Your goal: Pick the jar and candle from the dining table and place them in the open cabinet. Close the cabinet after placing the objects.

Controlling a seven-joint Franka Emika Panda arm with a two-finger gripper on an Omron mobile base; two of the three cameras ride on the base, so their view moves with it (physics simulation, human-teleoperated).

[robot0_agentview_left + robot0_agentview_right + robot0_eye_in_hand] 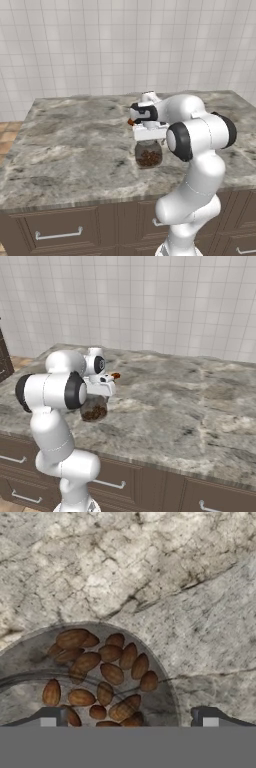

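One jar stood on the dining table, a squat clear-glass one filled with brown almond-shaped lumps, set near the front edge of the marble top and roughly midway along it. In the hand view the same jar was seen from straight above, its round rim and the brown pieces inside taking up the lower left. One small orange-brown thing showed just behind the gripper in the left base view, and again to the right of the hand in the right base view; it was too small to tell whether it was the candle. In the table's dark wooden front, three silver-handled drawer fronts could be counted in the left base view, two of them partly cut off or hidden by the arm.

One arm was at work. It rose from the base in front of the table, bent sharply at the elbow, and reached forward with the hand pointing straight down over the jar. The gripper hung directly above the jar's mouth, close to it. The two finger tips stood spread wide, one to each side of the jar's rim, gripping nothing
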